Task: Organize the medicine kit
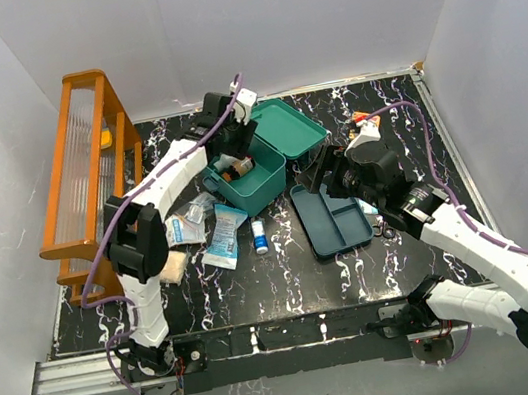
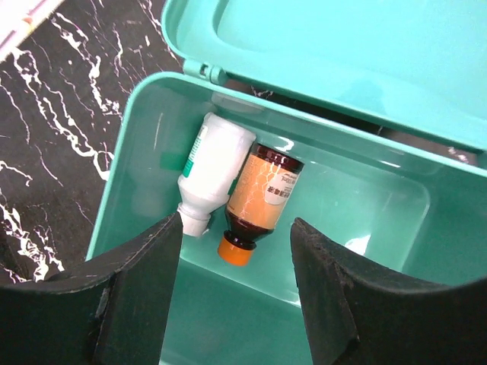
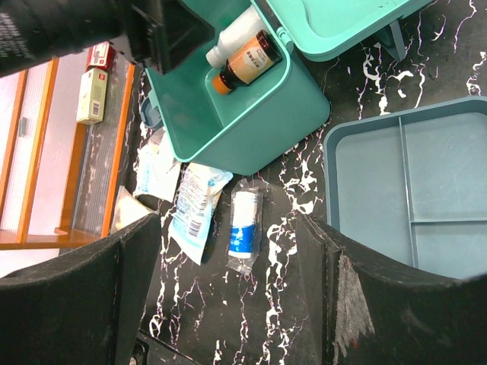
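Jaws on my left gripper (image 2: 237,223) stand about half apart with nothing between them, hanging over the open medicine kit (image 2: 152,137). Directly beneath the fingertips, on the box floor, lie a white bottle (image 2: 217,163) and an amber bottle (image 2: 259,194) with an orange cap, side by side and touching, caps pointing back toward the wrist. The floor off to the gripper's right is bare. Beyond the bottles the hinged lid (image 2: 342,53) is thrown back. My right gripper (image 3: 228,228) is spread wide and also empty, hovering above the table (image 3: 304,175). Just below it lies a small wrapped roll (image 3: 245,228) with a blue label, with a flat sachet (image 3: 194,209) beside that on its left. The kit is ahead and the three-compartment tray (image 3: 426,190) sits to its right, out of the box. I judge loading is the step in hand: two items in, loose ones to go, tray not yet seated. Next, I'd say, the left arm must lift clear so the right can drop on the roll, close across its width and carry it in.
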Robot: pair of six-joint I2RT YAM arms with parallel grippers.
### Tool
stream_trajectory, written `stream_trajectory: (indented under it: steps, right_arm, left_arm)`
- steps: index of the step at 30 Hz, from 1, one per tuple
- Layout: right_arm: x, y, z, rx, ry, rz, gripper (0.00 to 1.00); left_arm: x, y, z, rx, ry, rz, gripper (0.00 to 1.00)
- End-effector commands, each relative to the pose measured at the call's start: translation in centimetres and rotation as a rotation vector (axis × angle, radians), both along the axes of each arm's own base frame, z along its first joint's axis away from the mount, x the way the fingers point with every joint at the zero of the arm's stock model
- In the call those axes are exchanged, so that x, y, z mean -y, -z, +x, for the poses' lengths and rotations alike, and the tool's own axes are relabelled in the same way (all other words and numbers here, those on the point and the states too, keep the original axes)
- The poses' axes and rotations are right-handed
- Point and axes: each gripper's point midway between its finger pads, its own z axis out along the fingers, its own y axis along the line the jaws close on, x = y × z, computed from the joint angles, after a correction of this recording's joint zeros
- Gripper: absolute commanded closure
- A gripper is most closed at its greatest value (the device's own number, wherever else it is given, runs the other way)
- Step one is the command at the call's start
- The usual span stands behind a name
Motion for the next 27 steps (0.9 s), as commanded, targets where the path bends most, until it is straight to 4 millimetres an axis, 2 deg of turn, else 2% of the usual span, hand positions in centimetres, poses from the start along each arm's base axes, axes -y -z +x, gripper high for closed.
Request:
stream_trajectory:
  steps: [1, 5, 10, 13, 20, 27]
  right_arm:
    - [-0.3, -0.9, 0.8, 0.028, 0.017, 0.035, 0.31]
    - [-0.5, -0.7, 1.2, 0.016, 0.017, 0.027, 0.31]
    - [-0.8, -0.8, 1.4, 0.014, 0.015, 0.032, 0.31]
    - [-1.0, -0.8, 1.5, 0.010, 0.010, 0.036, 0.31]
    - [-1.1, -0.5, 1.5, -0.004, 0.008, 0.040, 0.32]
    - [-1.1, -0.3, 1.4, -0.012, 0.008, 0.041, 0.32]
  left_arm:
    - [0.2, -6.2, -1.8, 0.059, 0.005, -0.121, 0.42]
    - [1.1, -6.0, -4.6, -0.018, 0.062, -0.193, 0.45]
    - [0.9, -2.5, -7.2, -0.131, 0.100, -0.180, 0.59]
    - [1.4, -1.2, -8.7, -0.193, 0.130, -0.178, 0.65]
    - [2.7, 0.7, -11.6, -0.271, 0.167, -0.139, 0.70]
    - [5.5, 1.3, -14.3, -0.296, 0.246, -0.130, 0.71]
